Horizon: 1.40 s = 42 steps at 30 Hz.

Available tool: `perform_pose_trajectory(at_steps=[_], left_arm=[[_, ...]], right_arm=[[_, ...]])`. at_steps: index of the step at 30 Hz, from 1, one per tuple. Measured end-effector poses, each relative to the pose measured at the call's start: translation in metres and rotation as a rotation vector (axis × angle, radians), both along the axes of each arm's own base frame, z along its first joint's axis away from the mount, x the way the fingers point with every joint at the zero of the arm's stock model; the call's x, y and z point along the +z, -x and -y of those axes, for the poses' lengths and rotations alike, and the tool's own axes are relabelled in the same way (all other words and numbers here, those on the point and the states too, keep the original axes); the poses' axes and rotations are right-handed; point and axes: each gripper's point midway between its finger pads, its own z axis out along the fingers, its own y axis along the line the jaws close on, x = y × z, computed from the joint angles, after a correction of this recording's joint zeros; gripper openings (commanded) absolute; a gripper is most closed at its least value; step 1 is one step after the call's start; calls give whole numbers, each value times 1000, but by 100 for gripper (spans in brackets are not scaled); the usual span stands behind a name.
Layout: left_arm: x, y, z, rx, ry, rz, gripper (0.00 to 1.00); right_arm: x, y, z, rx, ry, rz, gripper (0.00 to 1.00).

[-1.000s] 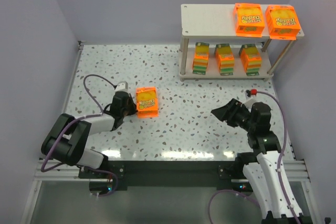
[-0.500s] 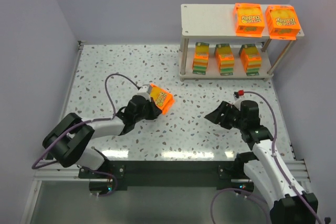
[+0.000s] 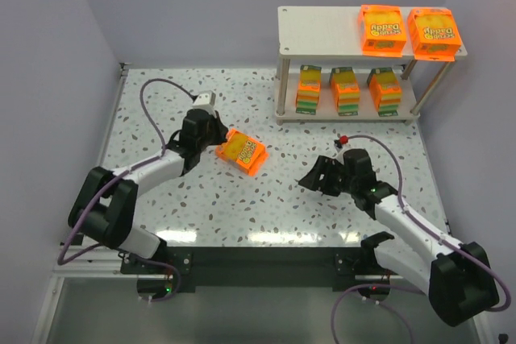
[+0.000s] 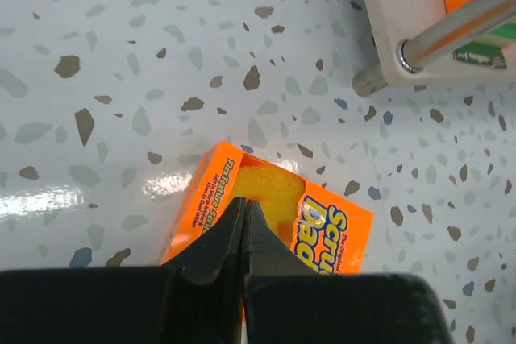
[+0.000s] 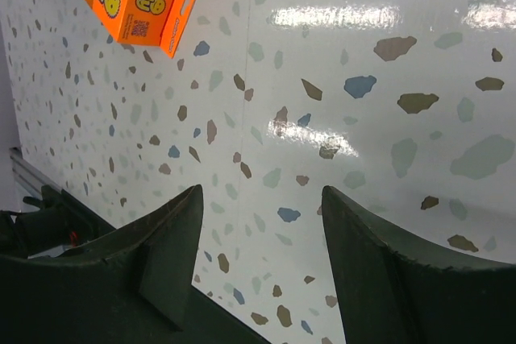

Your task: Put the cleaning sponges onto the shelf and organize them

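- The left arm [image 3: 153, 168] reaches out over the bench. The left jaws are clenched tight with no wrapper between them, tips by the loose pack [image 3: 242, 151]. Whether they nudge it or stay clear of it, I cannot tell.
- The loose pack lies flat, face up and askew, mid-bench and well apart from the shelf. It is the only one not yet stored. Its spot between the two arms suggests it is being brought within the right arm's reach, since the shelf stands on that side.
- The right arm [image 3: 403, 215] sits low, the right jaws released and empty. They point toward the loose pack, near it but not touching, and look ready to take it over.
- The shelf [image 3: 322, 22] stands at the back right.
  - On its lower board, three packs [image 3: 344, 90] stand on edge in an even row, layered sides to the front, which saves room.
  - On the top board, two packs [image 3: 381, 30] lie flat side by side at the right end. The left half is bare, so the sixth likely goes there.
- The bench [image 3: 161, 102] is glossy white terrazzo with dark flecks and glare near the front edge. It looks slick enough for a pack to slide under a push.
- Plain pale lilac walls [image 3: 177, 6] close the bench in on the left, back and right.
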Motion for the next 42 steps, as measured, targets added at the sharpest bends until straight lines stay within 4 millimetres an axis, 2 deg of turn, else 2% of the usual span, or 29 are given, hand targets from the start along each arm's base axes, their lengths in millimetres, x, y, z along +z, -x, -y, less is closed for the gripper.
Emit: perform_pose_trajectory(at_steps=[2,5,10,14,24,28,31,36,42], left_arm=[[-16,-2,8,-50,-20,-36,0],[-36,5,19,-120,-28,-87,0],[-51,20,30,-190,-25,-114,0],[-73,36,37,-220,-42,-154,0],[-76,67,74,-235,73,-123,0],[-76,101,101,-263,163,-168,0],[-76,127,113,-268,226,-205,0],[-76,152,122,-224,308,-262,0],[-76,161,123,-166,360,-289,0]], right_arm=[[-1,-1,-2,1,1,3,64],[1,-3,-4,2,0,14,64],[-2,-5,-7,4,11,16,64],[-9,-5,-11,10,13,-10,65],[-14,-10,-30,15,0,-28,66],[-10,-14,-35,-5,-18,-20,66],[-8,-18,-39,-38,-39,-22,65],[-14,-22,-43,-107,-70,-74,63],[-21,-4,-44,-146,-97,-157,63]])
